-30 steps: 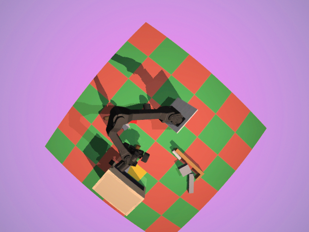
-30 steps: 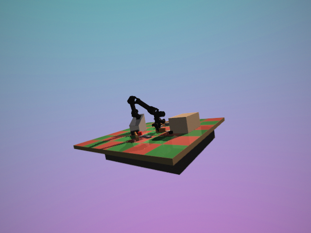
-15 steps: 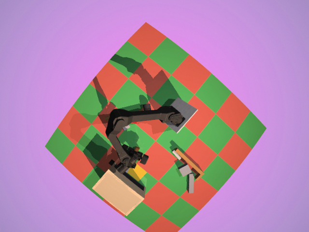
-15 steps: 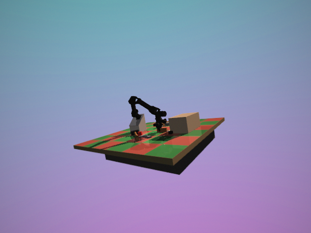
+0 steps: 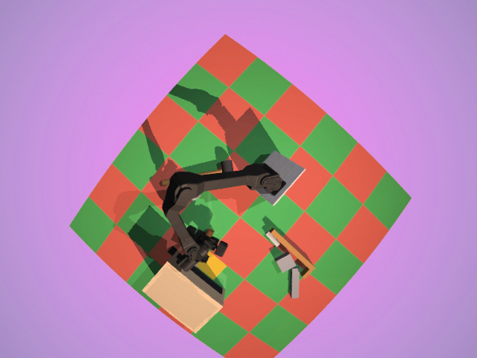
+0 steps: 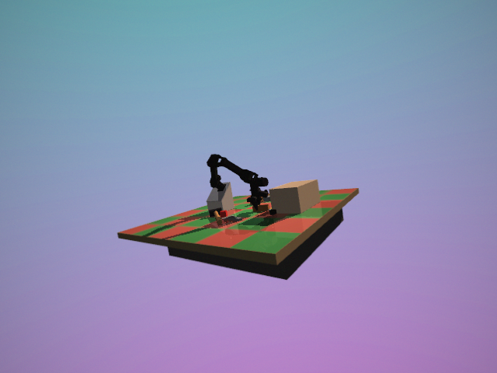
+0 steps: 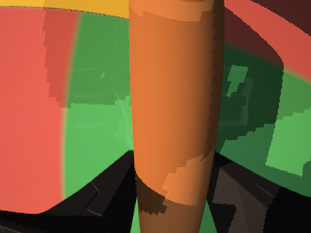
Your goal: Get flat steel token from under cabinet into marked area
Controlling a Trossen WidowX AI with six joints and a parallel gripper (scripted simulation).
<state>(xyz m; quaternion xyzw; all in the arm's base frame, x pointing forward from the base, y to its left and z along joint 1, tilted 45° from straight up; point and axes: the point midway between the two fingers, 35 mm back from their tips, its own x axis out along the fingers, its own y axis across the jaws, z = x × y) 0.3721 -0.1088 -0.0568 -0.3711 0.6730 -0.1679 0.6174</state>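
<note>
My gripper (image 5: pixel 203 246) (image 6: pixel 255 206) (image 7: pixel 169 158) is shut on an orange round handle (image 7: pixel 175 87) (image 5: pixel 209 233), which runs between the fingers in the wrist view. The far end of the held tool is hidden. The gripper is low, in front of the tan cabinet (image 5: pixel 182 296) (image 6: pixel 284 200), near the yellow marked area (image 5: pixel 216 265) (image 7: pixel 73 4). The arm partly covers that area in the top view. I cannot make out vent slots along the cabinet's front. I cannot make out the steel token in any view.
An orange rail (image 5: pixel 292 250) with a white block (image 5: pixel 273 238) and two grey blocks (image 5: pixel 285 262) (image 5: pixel 294 284) lies right of the gripper. A grey slanted box (image 5: pixel 288 167) stands by the arm's base. A dark-headed stick (image 5: pixel 227 165) lies partly under the arm. A small black block (image 6: pixel 272 211) is beside the cabinet.
</note>
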